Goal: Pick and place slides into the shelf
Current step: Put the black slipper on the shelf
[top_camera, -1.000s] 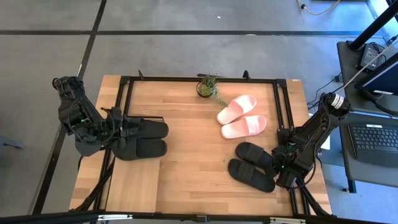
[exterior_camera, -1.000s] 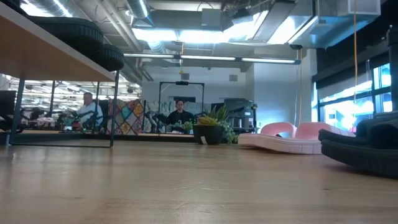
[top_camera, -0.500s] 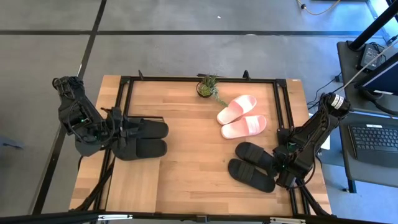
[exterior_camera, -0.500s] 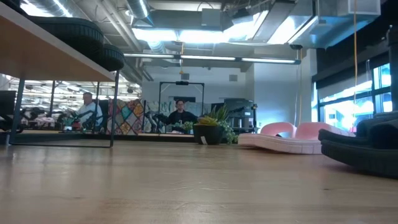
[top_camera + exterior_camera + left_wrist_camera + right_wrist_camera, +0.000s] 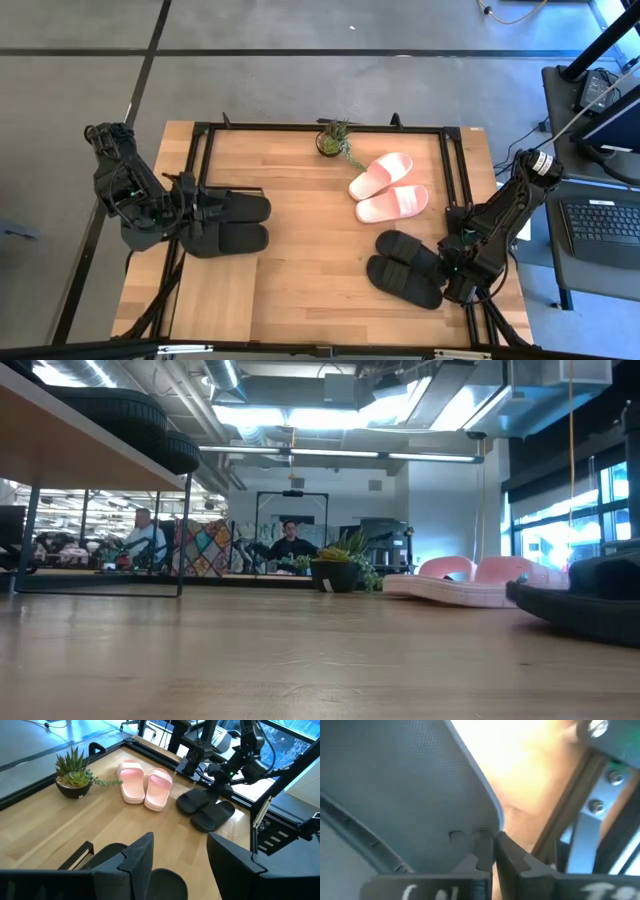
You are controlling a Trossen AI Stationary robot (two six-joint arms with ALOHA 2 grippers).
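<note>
Two black slides (image 5: 228, 224) lie side by side on the shelf (image 5: 205, 295) at the table's left. My left gripper (image 5: 180, 845) stands open over their left ends. Two more black slides (image 5: 404, 264) lie on the table at the right, and my right gripper (image 5: 447, 262) is shut at their right ends. Two pink slides (image 5: 386, 190) lie soles down beyond them. My right gripper has its shut fingertips (image 5: 485, 850) against the rounded edge (image 5: 495, 817) of a black slide, at the slide's right end. It comes in low from the table's right. I cannot tell whether any of the edge lies between the fingers. The slide rests on the table.
A small potted plant (image 5: 333, 140) stands at the table's far edge. A black metal frame (image 5: 462, 180) runs around the tabletop. Bare wood lies between the shelf and the right-hand slides. People sit in the room beyond the table.
In the low view the black slide by my right gripper has hardly moved. The left arm and the slides on the shelf have kept still.
</note>
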